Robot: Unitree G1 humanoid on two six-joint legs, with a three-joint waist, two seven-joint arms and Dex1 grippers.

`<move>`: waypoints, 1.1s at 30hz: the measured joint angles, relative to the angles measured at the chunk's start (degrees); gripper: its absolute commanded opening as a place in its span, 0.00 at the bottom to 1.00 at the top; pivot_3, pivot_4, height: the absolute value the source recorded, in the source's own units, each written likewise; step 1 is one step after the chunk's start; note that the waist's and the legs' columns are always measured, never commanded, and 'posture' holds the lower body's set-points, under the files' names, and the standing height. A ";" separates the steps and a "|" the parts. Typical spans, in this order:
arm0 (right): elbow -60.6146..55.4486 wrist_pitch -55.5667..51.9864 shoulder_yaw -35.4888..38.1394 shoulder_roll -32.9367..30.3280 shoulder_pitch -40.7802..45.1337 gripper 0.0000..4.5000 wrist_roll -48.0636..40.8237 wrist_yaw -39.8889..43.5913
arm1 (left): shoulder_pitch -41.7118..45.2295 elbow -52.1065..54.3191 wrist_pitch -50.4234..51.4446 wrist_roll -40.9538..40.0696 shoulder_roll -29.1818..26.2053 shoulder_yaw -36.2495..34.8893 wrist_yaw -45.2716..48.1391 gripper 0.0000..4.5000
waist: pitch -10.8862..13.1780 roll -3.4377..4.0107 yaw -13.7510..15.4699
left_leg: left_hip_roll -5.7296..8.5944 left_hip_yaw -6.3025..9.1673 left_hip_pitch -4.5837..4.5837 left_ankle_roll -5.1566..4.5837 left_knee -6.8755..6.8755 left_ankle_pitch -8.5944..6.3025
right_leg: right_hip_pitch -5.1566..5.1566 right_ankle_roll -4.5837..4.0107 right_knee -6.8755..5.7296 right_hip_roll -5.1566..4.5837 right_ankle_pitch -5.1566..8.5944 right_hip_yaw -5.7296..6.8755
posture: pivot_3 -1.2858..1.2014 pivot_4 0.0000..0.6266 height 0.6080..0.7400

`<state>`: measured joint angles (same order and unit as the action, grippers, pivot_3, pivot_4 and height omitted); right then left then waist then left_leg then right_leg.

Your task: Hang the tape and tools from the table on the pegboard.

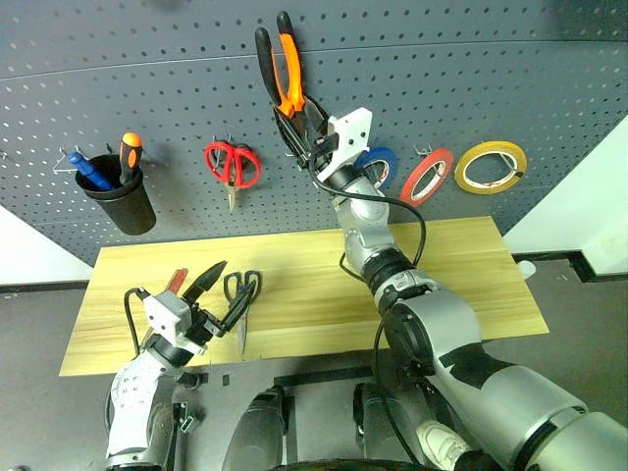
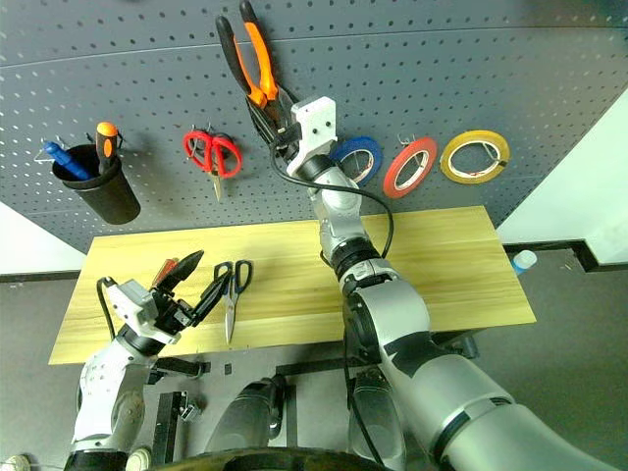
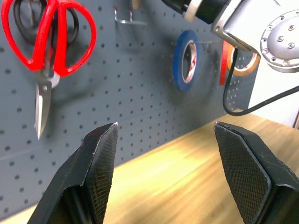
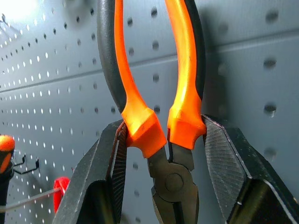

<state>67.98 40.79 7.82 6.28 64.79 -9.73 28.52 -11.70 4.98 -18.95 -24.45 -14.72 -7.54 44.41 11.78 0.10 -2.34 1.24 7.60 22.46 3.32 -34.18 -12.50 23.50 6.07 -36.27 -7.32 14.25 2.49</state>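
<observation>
Gripping the pliers (image 4: 159,126) at the handle base, handles up against the pegboard (image 1: 471,69), your right gripper (image 1: 306,132) seems to seek a hook while your left gripper (image 3: 173,172) gapes empty.

The left pincer (image 1: 218,291) covers most of the red-handled screwdriver (image 1: 177,280) on the bench (image 1: 314,285). The right arm hides part of the blue roll (image 1: 381,163).

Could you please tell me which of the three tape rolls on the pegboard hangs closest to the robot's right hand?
The blue roll: it hangs right beside the right hand holding the pliers. The red roll and yellow roll hang farther along.
</observation>
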 measured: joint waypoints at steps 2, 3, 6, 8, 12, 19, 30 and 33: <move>0.63 0.12 0.34 -0.05 0.01 0.46 0.00 -0.09 | -0.09 0.49 0.45 -0.01 -0.01 0.00 -0.35 0.76 | 0.22 -0.02 0.12 | -0.03 0.00 0.01 0.00 0.00 0.00 | 0.02 -0.02 0.00 0.02 -0.01 0.00 | 0.55 0.32 1.00; 0.93 0.16 0.44 -0.08 0.01 0.46 0.01 -0.15 | -0.33 1.00 0.80 -0.04 -0.02 -0.01 -0.60 0.76 | 0.25 -0.03 0.12 | -0.03 -0.01 0.02 0.00 0.00 0.00 | 0.02 -0.03 0.00 0.02 0.00 0.00 | 0.55 0.32 1.00; 1.54 1.30 0.42 -0.50 0.08 0.46 0.97 -1.52 | -1.18 2.04 1.19 -0.04 -0.02 0.01 -0.75 0.76 | 0.28 -0.01 0.09 | -0.03 -0.07 0.03 0.00 0.02 0.00 | 0.05 -0.03 0.02 0.02 0.00 -0.05 | 0.55 0.32 1.00; 2.29 2.15 0.33 -0.88 0.29 0.46 2.15 -3.20 | -1.40 2.23 1.30 -0.05 -0.02 0.02 -0.85 0.76 | 0.28 -0.01 0.08 | -0.03 -0.08 0.03 0.00 0.02 0.00 | 0.06 -0.03 0.02 0.03 0.00 -0.05 | 0.55 0.32 1.00; 3.45 2.38 0.32 -1.23 0.94 0.46 3.35 -5.27 | -1.59 2.34 1.77 -0.04 0.03 0.12 -0.99 0.76 | 0.28 -0.01 0.11 | -0.04 -0.08 0.03 0.00 0.02 0.00 | 0.06 -0.13 0.01 0.04 0.05 -0.05 | 0.56 0.31 1.00; 5.12 0.86 -0.04 -1.33 0.97 0.66 5.55 -6.69 | -1.44 2.34 1.91 -0.04 0.02 0.11 -0.95 0.76 | 0.28 -0.02 0.17 | -0.05 -0.08 0.02 0.00 0.02 0.00 | 0.06 -0.14 0.01 0.05 0.03 -0.05 | 0.56 0.30 1.00; 2.86 6.75 -3.08 -5.10 -2.28 0.99 10.68 -8.35 | 0.08 2.26 1.93 -1.26 0.01 -0.56 -1.08 0.76 | 0.26 -0.05 0.42 | -0.06 -0.11 0.00 0.05 -0.01 0.04 | 0.03 -0.23 0.01 0.07 -0.01 -0.08 | 0.54 0.27 1.00; -1.00 9.42 -4.37 -6.08 -5.19 0.99 11.01 -6.32 | 0.28 2.28 1.92 -2.40 -0.08 -1.29 -1.10 0.76 | 0.24 -0.05 0.04 | -0.08 -0.13 0.00 0.06 0.00 0.04 | 0.04 -0.12 0.01 0.08 -0.07 -0.09 | 0.53 0.23 1.00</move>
<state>66.98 50.22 3.45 0.20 59.60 1.28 22.20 -11.42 7.26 -17.03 -26.85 -14.80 -8.83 43.31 12.02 0.05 -2.30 1.15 7.47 22.46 3.37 -34.19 -12.46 23.54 5.96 -36.26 -7.24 14.18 2.40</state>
